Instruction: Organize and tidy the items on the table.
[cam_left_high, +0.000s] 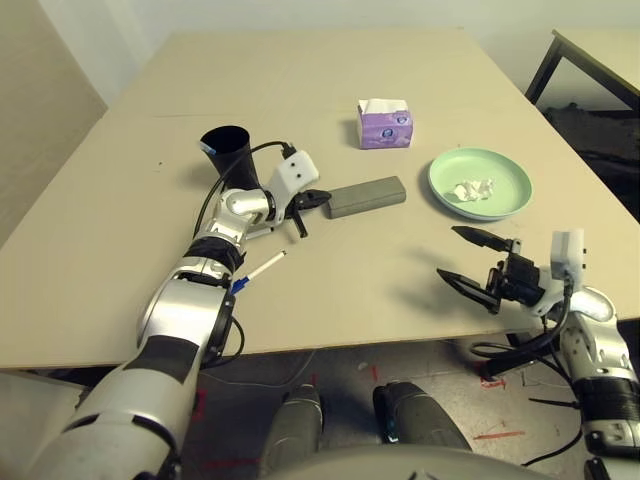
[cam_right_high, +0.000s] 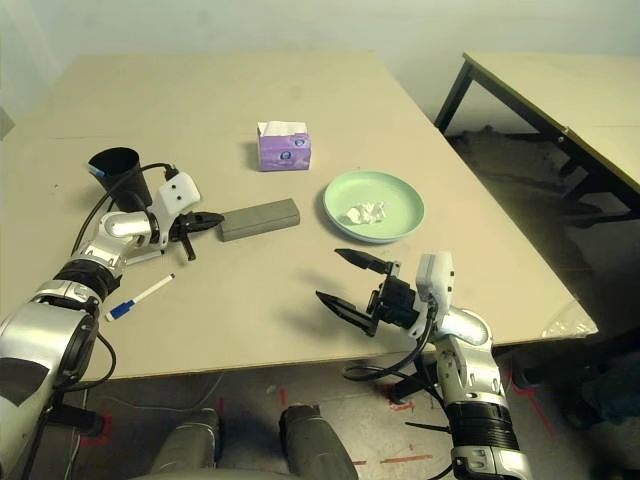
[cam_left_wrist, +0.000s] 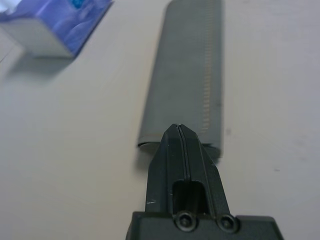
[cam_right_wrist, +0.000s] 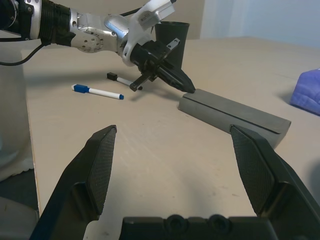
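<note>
Nearest, the right gripper (cam_right_high: 352, 279) waits, fingers wide, empty. The left gripper (cam_right_high: 219, 219), fingers pressed together, noses toward the grey glasses case (cam_right_high: 260, 219), probably about to open.

1. Purple tissue box (cam_left_high: 385, 128), upright at about one o'clock from me, past mid-table; white tissue poking from its top slot, light label on the face toward me.
2. Side table (cam_right_high: 560, 100) at my two o'clock, off the main one: pale top, black legs, standing well apart.
3. Floor below the near edge: grey, with red tape marks (cam_right_high: 400, 460) at six o'clock.
4. Black cables (cam_left_high: 560, 400) trailing on the floor, near five o'clock.
</note>
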